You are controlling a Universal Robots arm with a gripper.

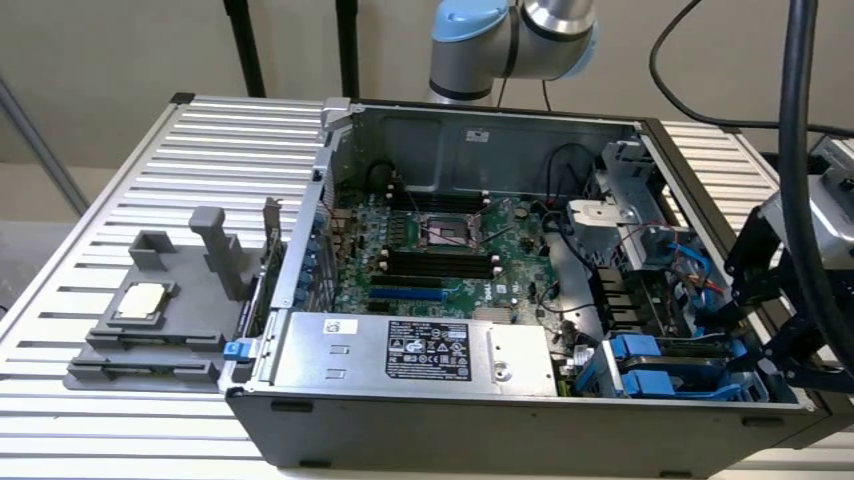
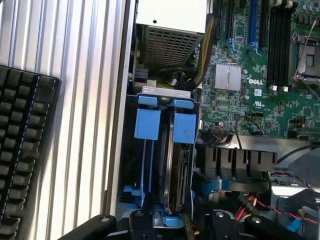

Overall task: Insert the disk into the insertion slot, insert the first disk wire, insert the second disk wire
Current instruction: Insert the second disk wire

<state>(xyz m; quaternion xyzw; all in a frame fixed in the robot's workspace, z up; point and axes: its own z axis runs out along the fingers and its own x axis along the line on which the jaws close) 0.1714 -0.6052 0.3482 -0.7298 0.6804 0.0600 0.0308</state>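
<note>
- Silver-grey hard drive in its bright blue plastic carrier [image 2: 183, 150]: seated edge-on in the grey plastic drive bay with blue clips [image 2: 149, 150], apparently fully home.
- Black end effector [image 2: 165, 225]: hovering just above the bay's end; partly open, nothing visibly gripped.
- Green motherboard [image 2: 260, 75]: marked "DELL".
- Ribbed metal worktop [image 1: 134, 180]: carrying the open case.

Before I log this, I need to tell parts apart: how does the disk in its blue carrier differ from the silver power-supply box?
The disk stands on edge in the insertion slot; the power-supply box lies flat, label up. The disk wears a blue carrier; the box is bare silver metal with a black-and-white label. The disk looks much thinner than the box. Both sit along the case's front edge in the exterior view.
</note>
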